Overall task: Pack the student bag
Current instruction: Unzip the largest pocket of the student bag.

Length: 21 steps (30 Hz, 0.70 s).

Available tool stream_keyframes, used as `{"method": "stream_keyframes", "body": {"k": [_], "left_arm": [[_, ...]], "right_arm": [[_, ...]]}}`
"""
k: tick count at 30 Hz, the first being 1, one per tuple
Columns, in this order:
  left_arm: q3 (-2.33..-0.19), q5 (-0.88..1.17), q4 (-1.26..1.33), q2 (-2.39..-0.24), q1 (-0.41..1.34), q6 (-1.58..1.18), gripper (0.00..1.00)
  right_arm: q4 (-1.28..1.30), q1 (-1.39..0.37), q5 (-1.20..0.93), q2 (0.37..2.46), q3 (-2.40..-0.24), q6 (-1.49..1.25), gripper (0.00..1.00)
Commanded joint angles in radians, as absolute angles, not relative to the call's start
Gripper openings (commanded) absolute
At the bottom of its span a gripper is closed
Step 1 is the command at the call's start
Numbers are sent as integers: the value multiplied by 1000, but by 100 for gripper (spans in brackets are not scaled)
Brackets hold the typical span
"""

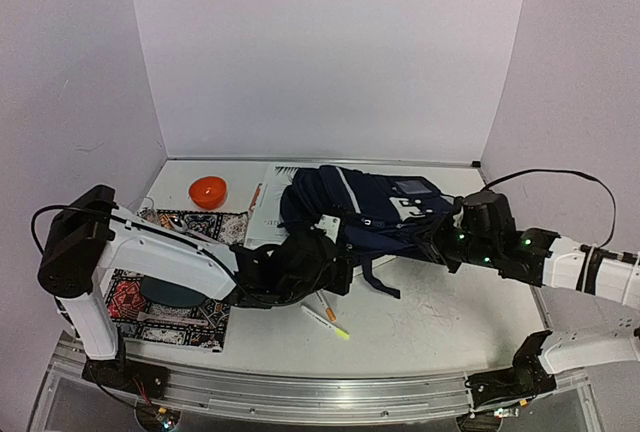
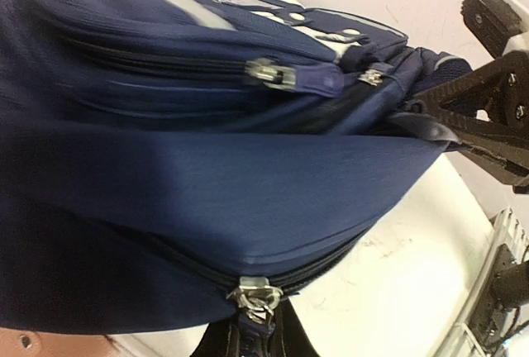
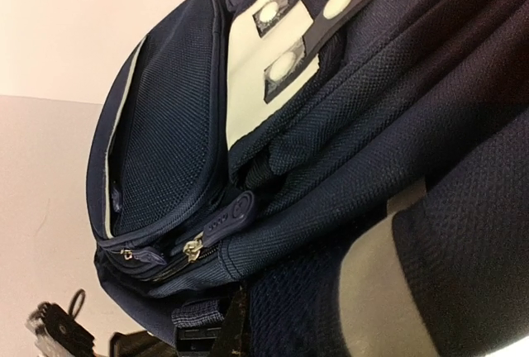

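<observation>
Centre frame: we judge the student bag [image 1: 365, 207] soft and floppy, best taken by seams; left gripper [image 2: 258, 330] pinches a zipper pull [image 2: 253, 299], right gripper [image 2: 442, 126] clamps its fabric edge

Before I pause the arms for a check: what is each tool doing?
Left tool: closed on a zip pull of the bag.
Right tool: closed, gripping the bag's fabric.
</observation>
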State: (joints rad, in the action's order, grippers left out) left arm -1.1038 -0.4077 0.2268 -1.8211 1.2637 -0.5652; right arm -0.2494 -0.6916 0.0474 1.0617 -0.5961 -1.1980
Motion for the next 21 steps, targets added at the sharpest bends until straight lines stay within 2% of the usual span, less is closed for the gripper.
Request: {"method": "stream_keyframes", "body": {"k": [1, 7, 14, 21], "left_arm": [[-1060, -431, 116, -1712, 1223, -581, 0], [-1018, -368, 90, -1658, 1159, -549, 0], [-995, -266, 66, -1626, 1080, -460, 0], [-1017, -15, 59, -1646, 1056, -374, 0]], "right_arm": [[-172, -619, 162, 961, -673, -1020, 0], [-97, -453, 50, 927, -672, -891, 0], [-20, -317, 22, 968, -717, -728, 0], [-3, -227, -31, 1061, -776, -649, 0]]}}
